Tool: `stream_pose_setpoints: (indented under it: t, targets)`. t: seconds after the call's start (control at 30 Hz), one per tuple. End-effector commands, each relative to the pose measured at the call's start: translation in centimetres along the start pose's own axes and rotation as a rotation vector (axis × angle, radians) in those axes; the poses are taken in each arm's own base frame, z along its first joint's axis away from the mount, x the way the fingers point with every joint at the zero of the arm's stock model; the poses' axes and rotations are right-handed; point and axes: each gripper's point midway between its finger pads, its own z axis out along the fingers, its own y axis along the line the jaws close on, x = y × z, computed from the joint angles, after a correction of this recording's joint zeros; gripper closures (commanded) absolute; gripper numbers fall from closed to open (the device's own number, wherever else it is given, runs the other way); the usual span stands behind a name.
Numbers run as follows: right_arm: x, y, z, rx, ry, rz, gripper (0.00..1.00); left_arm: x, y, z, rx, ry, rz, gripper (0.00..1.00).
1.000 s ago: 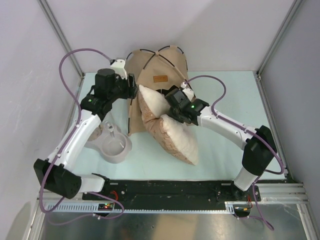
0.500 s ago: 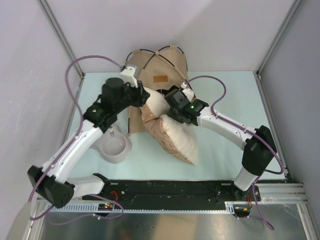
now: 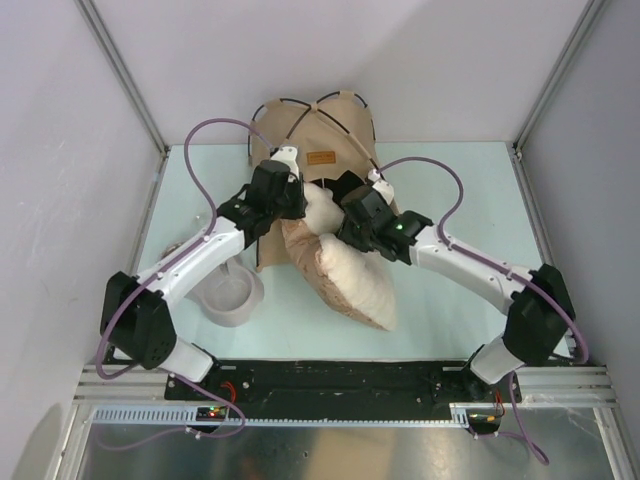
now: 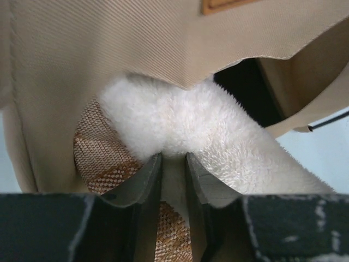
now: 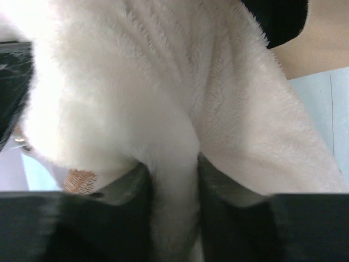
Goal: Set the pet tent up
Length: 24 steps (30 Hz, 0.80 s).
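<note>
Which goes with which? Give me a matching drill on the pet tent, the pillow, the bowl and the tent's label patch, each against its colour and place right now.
Things:
1. pet tent
2. pillow
3. bowl
4. label patch

Colour and place:
A. grey, on the near left part of the table
B. brown, on the tent's outer fabric
C. tan, at the far edge of the table
D. cream, in front of the tent

Pairs: 1-C, 2-D, 3-A, 4-B.
</note>
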Motion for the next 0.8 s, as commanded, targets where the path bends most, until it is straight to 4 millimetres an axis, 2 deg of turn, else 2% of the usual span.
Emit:
stream_pose_setpoints:
  t: [0.0, 0.1, 0.17, 0.23, 0.33, 0.47, 0.57, 0.63, 0.77]
  targets:
    - [-1.9, -0.5, -2.9, -0.049, -0.075, -0.063, 0.55, 2.0, 1.0, 1.5, -0.057, 0.047, -0.004, 0.72]
    - [-2.8, 0.4, -5.5, -0.12, -0.102, -0.082, 0.36, 2.6, 1.1, 1.7, -0.059, 0.059, 0.002, 0.72]
    - [-3.4, 0.6, -7.3, -0.156, -0.123, -0.087, 0.28, 2.9, 1.1, 1.8, -0.06, 0.064, 0.01, 0.72]
    - [-3.8, 0.0, -8.7, -0.168, -0.145, -0.084, 0.22, 3.1, 1.1, 1.8, -0.062, 0.064, 0.024, 0.72]
    - [-3.5, -2.4, -9.1, -0.132, -0.162, -0.092, 0.14, 3.3, 1.0, 1.8, -0.079, 0.059, 0.063, 0.72]
    - [-1.3, -6.5, -7.5, -0.072, -0.149, -0.129, 0.08, 3.8, 1.1, 1.6, -0.125, 0.05, 0.127, 0.72]
    - [1.1, -9.4, -5.7, -0.042, -0.111, -0.149, 0.05, 4.4, 1.2, 1.3, -0.161, 0.046, 0.164, 0.72]
    - [2.6, -10.3, -4.7, -0.058, -0.082, -0.161, 0.02, 4.9, 1.5, 1.1, -0.185, 0.046, 0.182, 0.73]
    - [5.9, -9.9, -3.1, -0.166, 0.011, -0.234, 0.01, 6.1, 2.1, 0.4, -0.233, 0.044, 0.224, 0.76]
